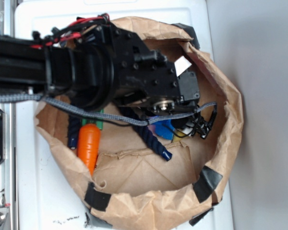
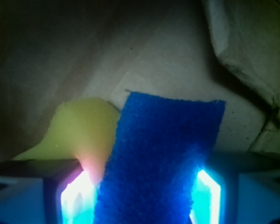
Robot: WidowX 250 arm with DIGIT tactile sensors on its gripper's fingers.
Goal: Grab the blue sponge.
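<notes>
The blue sponge (image 2: 163,154) is a bright-blue rough block standing between my two fingers in the wrist view. Both lit pads (image 2: 77,196) touch its sides. My gripper (image 2: 140,191) is shut on it, low inside the brown paper bag (image 1: 233,120). In the exterior view only a small blue patch of the sponge (image 1: 164,129) shows under the black arm, and the gripper's fingers (image 1: 175,125) are mostly hidden there. A yellow sponge (image 2: 79,128) lies right against the blue one's left side, by my left finger.
An orange carrot (image 1: 89,141), a dark navy rope (image 1: 153,141) and a green piece (image 1: 100,122) lie on the bag's floor to the left. The bag's crumpled wall (image 2: 245,51) rises at the right. A grey braided cable (image 1: 110,116) crosses under the arm.
</notes>
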